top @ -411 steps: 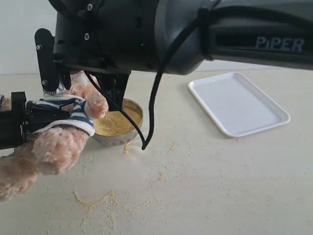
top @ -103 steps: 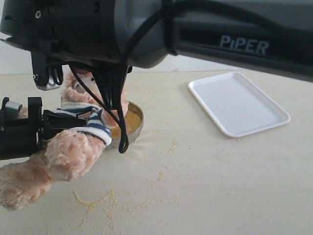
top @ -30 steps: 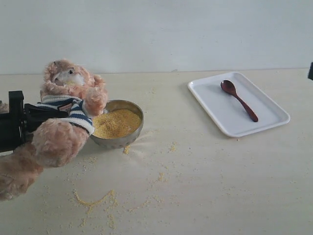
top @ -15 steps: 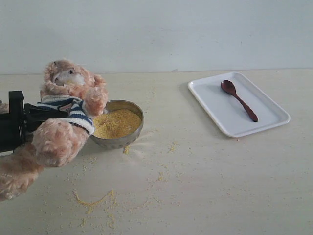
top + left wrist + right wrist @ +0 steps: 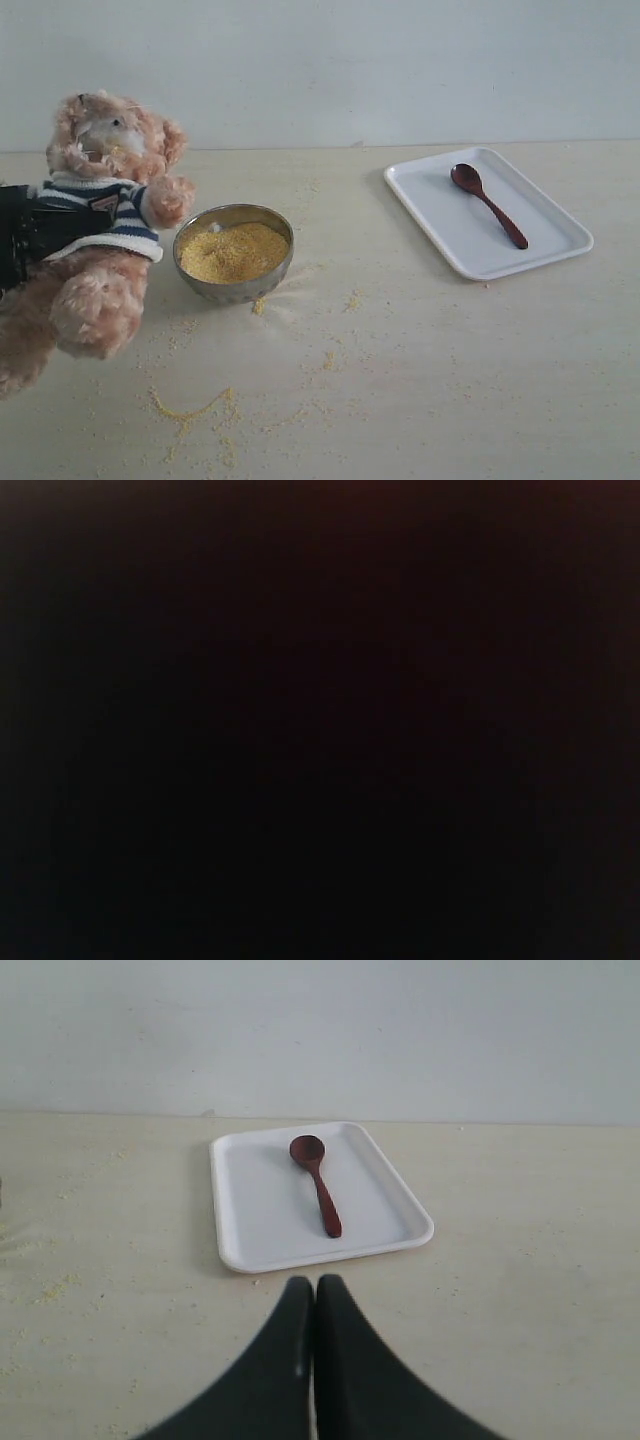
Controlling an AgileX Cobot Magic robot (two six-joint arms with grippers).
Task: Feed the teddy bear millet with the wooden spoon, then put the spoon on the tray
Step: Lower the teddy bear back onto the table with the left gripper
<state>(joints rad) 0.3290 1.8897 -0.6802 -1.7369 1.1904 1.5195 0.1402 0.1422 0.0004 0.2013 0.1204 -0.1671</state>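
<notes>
Exterior view. Bear at the 9 o'clock edge, upright, face toward the bowl, one paw raised just short of the bowl's rim at its 10 o'clock. Pale crumbs on the muzzle, too small to identify.

Left claw: black, enters from the 9 o'clock edge, sunk into the striped shirt, clamped on the bear's torso. Left wrist view is all black, so nothing reads there.

Millet: heaped in the bowl, filling it nearly to the rim. Loose grains lie on the table from the bowl's 5 o'clock down to 7 o'clock, with a thin curved trail lowest.

Tray at 2 o'clock of the scene, well apart from the bowl. Spoon lies flat inside it, round end toward 11 o'clock, handle toward 5 o'clock, nothing touching it.

Right claw: fingers pressed together, gripping nothing, clear of the tray. Spoon lies on the tray beyond it.
</notes>
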